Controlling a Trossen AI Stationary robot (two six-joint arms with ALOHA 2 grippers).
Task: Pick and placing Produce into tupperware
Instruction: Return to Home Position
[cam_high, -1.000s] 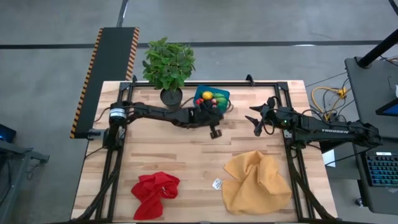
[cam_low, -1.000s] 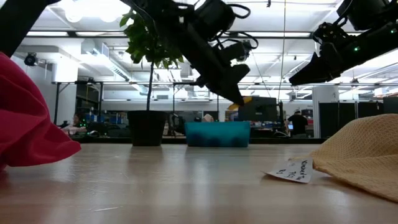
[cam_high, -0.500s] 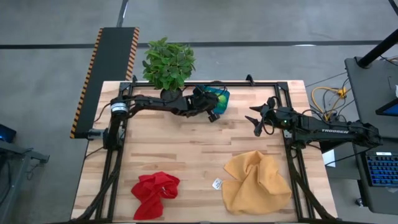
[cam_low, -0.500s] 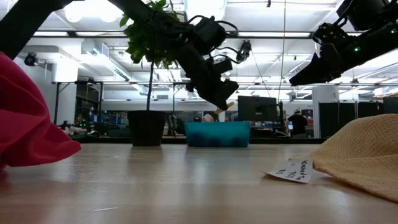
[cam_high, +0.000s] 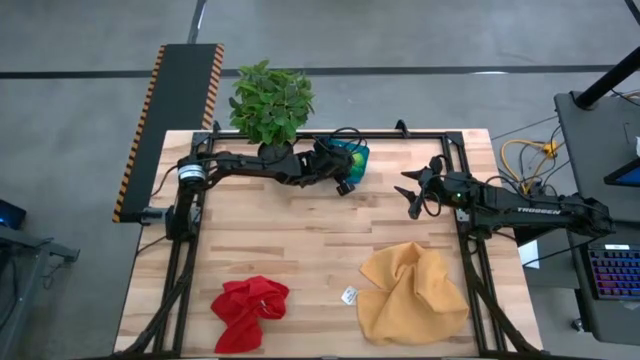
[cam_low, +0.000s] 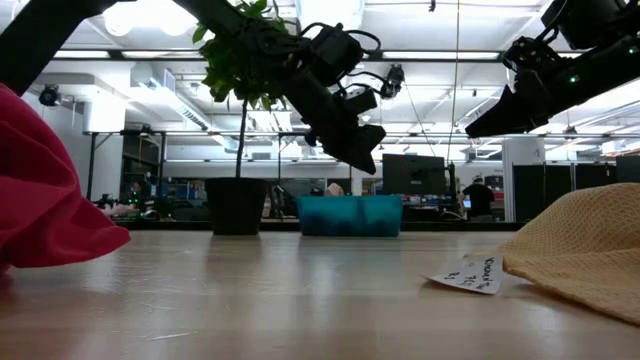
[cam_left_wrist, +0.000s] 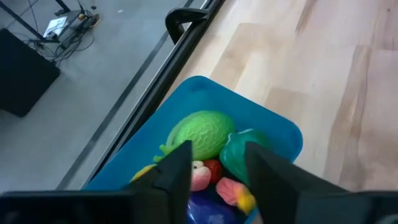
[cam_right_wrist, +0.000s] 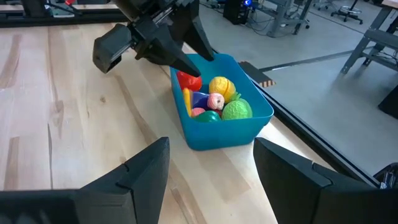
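With all visible toy produce (cam_right_wrist: 217, 88) in the teal tub (cam_high: 358, 154) at the tabletop's (cam_high: 300, 240) far edge, the job looked finished; the left tool (cam_high: 344, 183) hovered beside it, parted and empty, the right tool (cam_high: 407, 198) half open.

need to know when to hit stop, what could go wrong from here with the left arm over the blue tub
1. The open left gripper hangs just above the teal-blue tub; retreating low might clip its rim and shove it.
2. The toy produce is piled about rim-high, so a knock could spill a piece.
3. The left arm runs close past the potted plant and may brush it.
The right gripper waits open, off to the right.
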